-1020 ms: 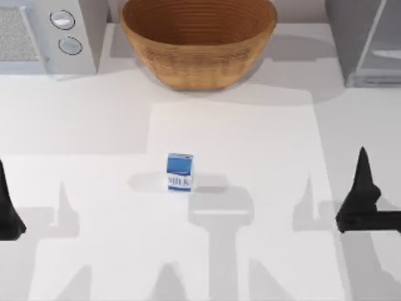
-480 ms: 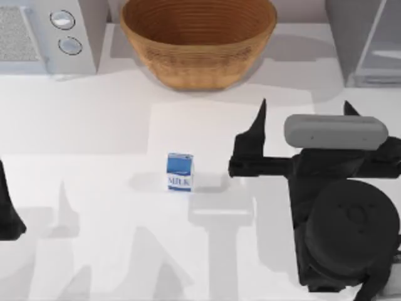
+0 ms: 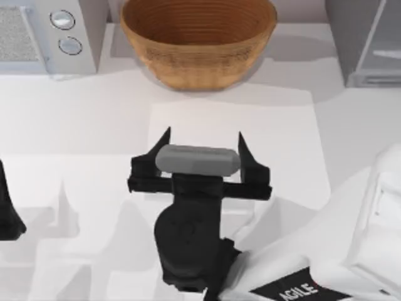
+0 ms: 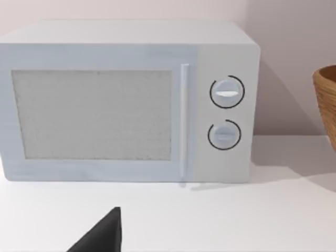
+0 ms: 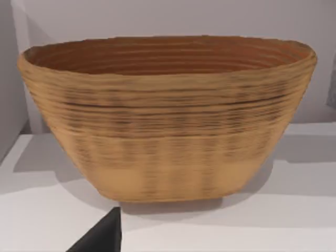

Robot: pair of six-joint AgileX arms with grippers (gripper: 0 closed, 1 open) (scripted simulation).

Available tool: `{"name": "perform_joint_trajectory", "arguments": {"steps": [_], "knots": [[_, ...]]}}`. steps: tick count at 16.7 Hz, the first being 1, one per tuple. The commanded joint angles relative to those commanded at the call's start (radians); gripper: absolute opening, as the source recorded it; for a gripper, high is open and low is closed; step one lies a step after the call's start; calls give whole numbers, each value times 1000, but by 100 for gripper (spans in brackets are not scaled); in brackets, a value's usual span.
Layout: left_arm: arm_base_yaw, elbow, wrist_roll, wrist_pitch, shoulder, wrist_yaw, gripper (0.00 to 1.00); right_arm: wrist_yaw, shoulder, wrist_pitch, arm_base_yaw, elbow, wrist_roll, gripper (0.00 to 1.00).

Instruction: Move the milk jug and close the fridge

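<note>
- Our right hand [image 3: 199, 147] hovers mid-worktop [image 3: 88, 125] from above, fingers spread wide; the milk jug is hidden.
- Our left hand [image 3: 7, 213] sits parked at left; its spread we cannot tell.
- Beyond: basket [image 5: 168, 115] in the right wrist view, microwave [image 4: 126, 100] in the left; fridge [image 3: 366, 37] far right.

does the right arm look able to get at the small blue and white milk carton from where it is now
Probably yes: the right gripper, fingers spread wide, hangs over the table's middle, where the carton stood a second ago; its wrist hides the carton, so contact cannot be told.
</note>
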Motion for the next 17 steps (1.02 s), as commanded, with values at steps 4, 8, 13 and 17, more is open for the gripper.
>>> {"name": "perform_joint_trajectory", "arguments": {"steps": [4,8,13,17], "knots": [[0,0,0,0,0,0,100,59,244,75,31,157,3,100],[0,0,0,0,0,0,100,86,358,110,47,229,5,100],[0,0,0,0,0,0,100,85,359,108,41,227,5,100],[0,0,0,0,0,0,100,37,372,96,-3,262,0,100]]}}
